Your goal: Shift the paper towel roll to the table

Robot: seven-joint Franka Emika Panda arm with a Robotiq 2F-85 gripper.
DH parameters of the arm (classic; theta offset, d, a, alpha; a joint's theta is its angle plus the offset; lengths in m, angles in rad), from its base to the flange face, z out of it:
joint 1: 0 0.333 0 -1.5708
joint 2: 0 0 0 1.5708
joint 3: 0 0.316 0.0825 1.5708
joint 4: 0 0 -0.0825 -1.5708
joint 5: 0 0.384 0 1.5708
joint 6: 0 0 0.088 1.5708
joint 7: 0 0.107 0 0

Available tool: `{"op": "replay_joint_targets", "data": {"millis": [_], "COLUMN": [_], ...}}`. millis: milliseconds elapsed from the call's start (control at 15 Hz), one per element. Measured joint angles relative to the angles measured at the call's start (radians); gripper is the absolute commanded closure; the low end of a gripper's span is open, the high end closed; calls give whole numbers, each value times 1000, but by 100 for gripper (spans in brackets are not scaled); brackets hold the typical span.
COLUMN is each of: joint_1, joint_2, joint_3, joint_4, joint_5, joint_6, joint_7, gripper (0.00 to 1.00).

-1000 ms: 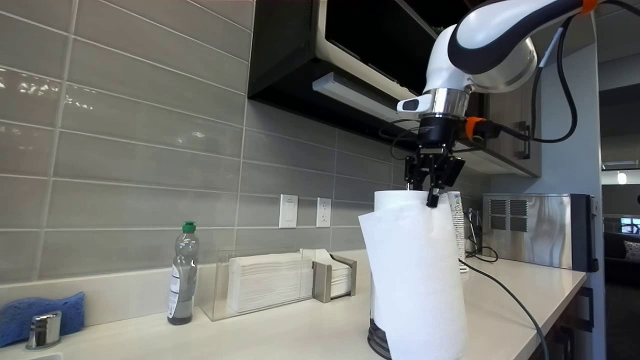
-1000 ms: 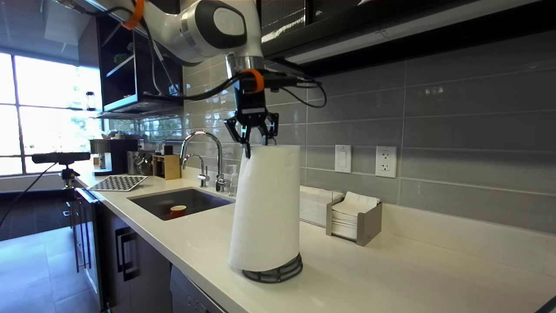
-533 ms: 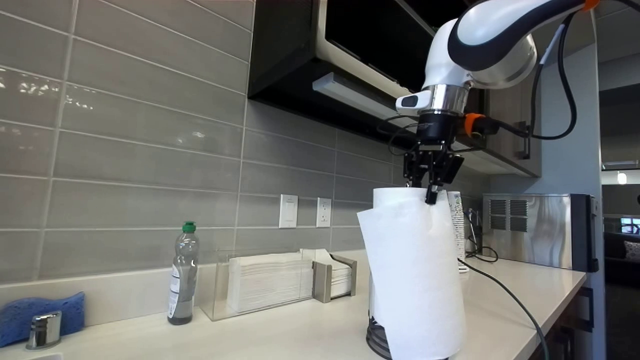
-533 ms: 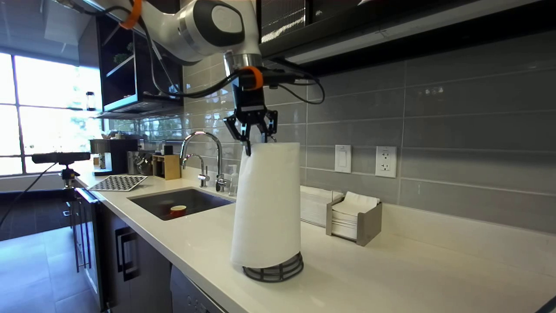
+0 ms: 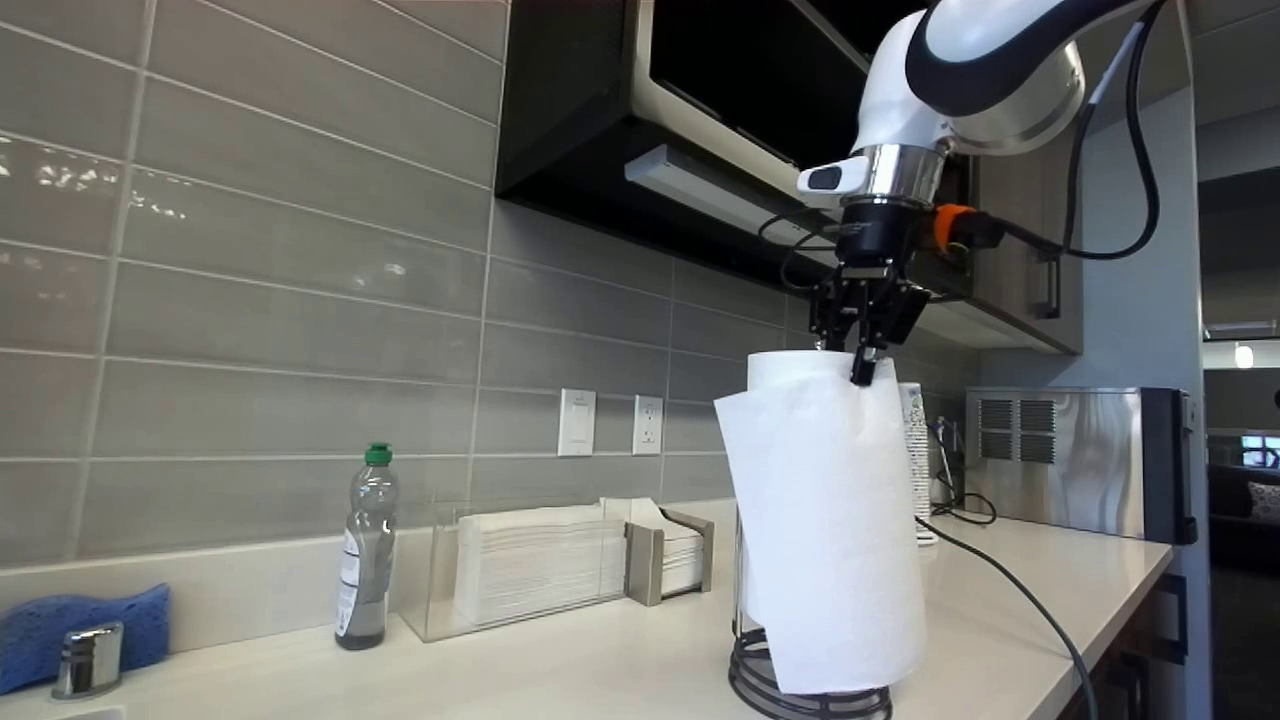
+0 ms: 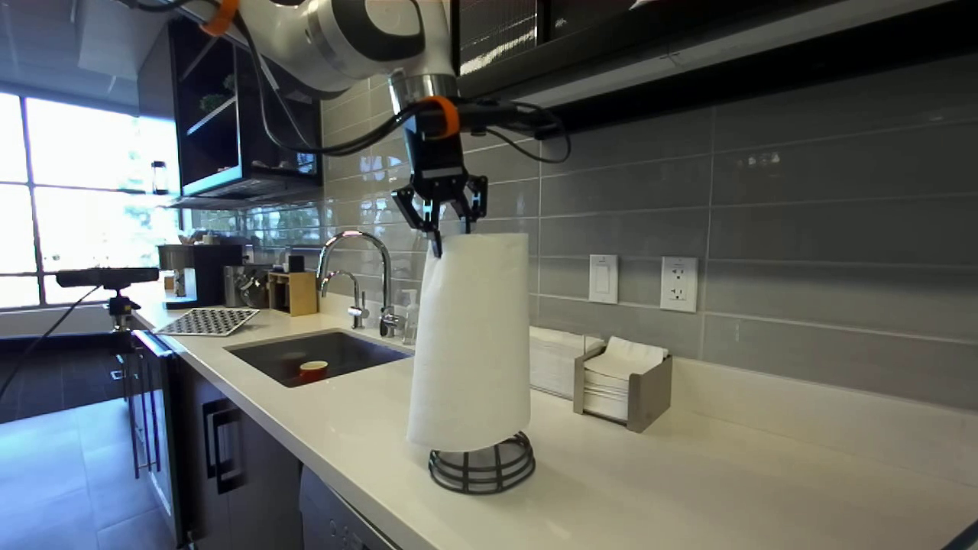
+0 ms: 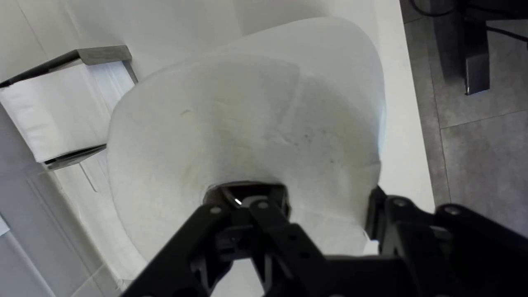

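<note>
- Sponge [image 5: 145, 635] and green-capped bottle [image 5: 366, 550] sit at the far left in an exterior view.
- Next we pass a clear napkin box [image 5: 540, 565] and a grey napkin holder [image 5: 650, 555].
- Then comes the black wire holder [image 5: 805, 705], standing on the countertop [image 5: 1080, 575]. In both exterior views its base shows below the paper towel roll [image 6: 471, 344], so we judge the lift partly done. Left for us: raise the roll clear of the centre rod, carry it aside, set it on the countertop and let go.
- The roll hangs above that base, about upright. The centre rod is hidden from us, probably inside the core.
- Fat, tall and plain white, the roll has a loose sheet [image 5: 800, 600] draped down its side, one corner jutting out; in the wrist view we see faint yellowish patches on its top face.
- At the top, the gripper [image 6: 451, 238] pinches the roll's wall, one finger at the core, the other outside, paper between them.
- Farthest right, we find a paper-cup stack [image 5: 917, 450] and a steel appliance [image 5: 1060, 460].
</note>
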Motion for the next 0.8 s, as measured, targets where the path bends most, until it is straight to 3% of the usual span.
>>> {"op": "replay_joint_targets", "data": {"millis": [800], "joint_1": [-2], "joint_2": [1], "joint_3": [37], "joint_4": [160], "joint_5": [-57], "joint_6": [-138], "joint_7": [94], "gripper": [82]}}
